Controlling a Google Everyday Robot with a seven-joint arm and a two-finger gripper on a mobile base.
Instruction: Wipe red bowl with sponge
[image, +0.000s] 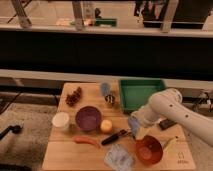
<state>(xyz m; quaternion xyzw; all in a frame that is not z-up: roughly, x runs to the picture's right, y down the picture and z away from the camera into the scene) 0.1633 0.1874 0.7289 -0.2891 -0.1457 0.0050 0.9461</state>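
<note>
Claw (134, 126) just beside one red bowl (149, 150), its grip unclear; one purple bowl (88, 118), one green tray (141, 95).

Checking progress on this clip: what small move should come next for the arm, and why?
Probably ease the gripper down into the red bowl. A pale blue piece, likely the sponge, sits at the gripper, which hangs just beside the bowl's upper-left rim in the picture and is not yet inside it, so wiping cannot start.
</note>
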